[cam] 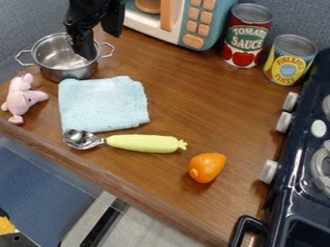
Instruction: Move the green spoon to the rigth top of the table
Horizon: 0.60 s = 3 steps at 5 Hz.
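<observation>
The gripper is hanging by the shiny pot, upper left; I can't tell if it's open or closed. The green spoon is lying below the blue cloth, left of the orange toy.

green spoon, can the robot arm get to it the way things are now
Probably yes: the green spoon lies uncovered on the table, and only a low, flat cloth is between its handle and the arm, which hangs over the pot.

Green spoon | metal bowl left | lying flat | just below the blue cloth
</observation>
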Each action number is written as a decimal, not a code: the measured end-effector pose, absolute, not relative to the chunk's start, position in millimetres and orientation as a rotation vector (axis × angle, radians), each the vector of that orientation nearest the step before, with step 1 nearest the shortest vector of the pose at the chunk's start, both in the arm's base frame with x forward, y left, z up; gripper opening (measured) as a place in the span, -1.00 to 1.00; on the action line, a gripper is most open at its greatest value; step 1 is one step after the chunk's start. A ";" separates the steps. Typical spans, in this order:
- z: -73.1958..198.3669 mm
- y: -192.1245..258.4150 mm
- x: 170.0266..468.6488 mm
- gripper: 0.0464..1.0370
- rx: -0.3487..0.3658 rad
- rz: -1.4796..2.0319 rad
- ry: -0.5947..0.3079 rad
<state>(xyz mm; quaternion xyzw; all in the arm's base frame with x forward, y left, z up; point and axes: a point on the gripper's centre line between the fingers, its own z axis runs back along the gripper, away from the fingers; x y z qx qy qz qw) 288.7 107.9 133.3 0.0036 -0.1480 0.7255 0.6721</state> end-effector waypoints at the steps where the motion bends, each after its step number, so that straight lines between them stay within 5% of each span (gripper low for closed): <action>1: 126.1 107.6 286.8 0.92 0.023 1.637 -0.311; 3: 122.8 62.8 263.5 0.92 0.034 1.582 -0.283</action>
